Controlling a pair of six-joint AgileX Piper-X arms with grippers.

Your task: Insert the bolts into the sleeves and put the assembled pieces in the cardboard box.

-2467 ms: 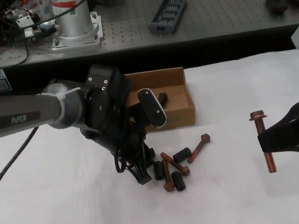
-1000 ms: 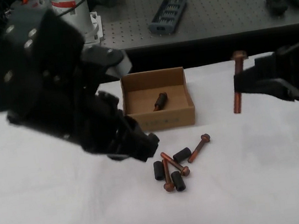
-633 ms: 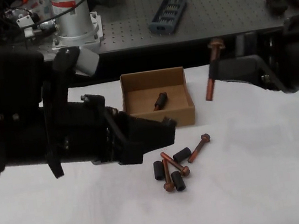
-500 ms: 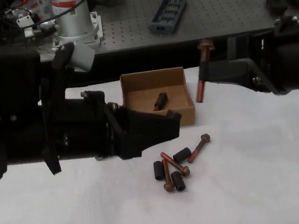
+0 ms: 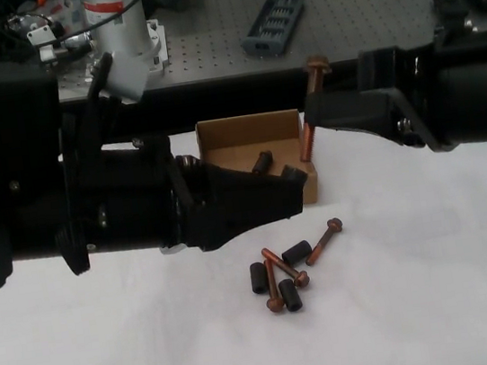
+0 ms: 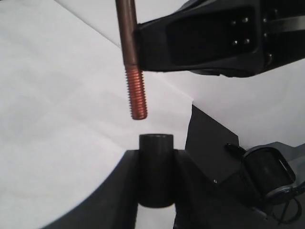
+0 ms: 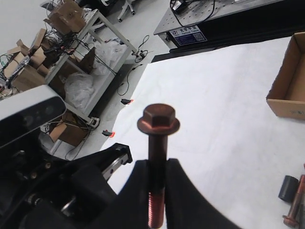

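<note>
Two stiff, light, probably slippery parts: the right gripper (image 7: 157, 183) pinches the copper-coloured hex-headed metal bolt (image 6: 133, 71) mid-shank, its tip just above the short black cylindrical sleeve (image 6: 155, 162), which the left gripper (image 6: 156, 191) clamps by its sides, bore free

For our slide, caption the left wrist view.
Bolt in right gripper hangs just above sleeve in left gripper.
</note>
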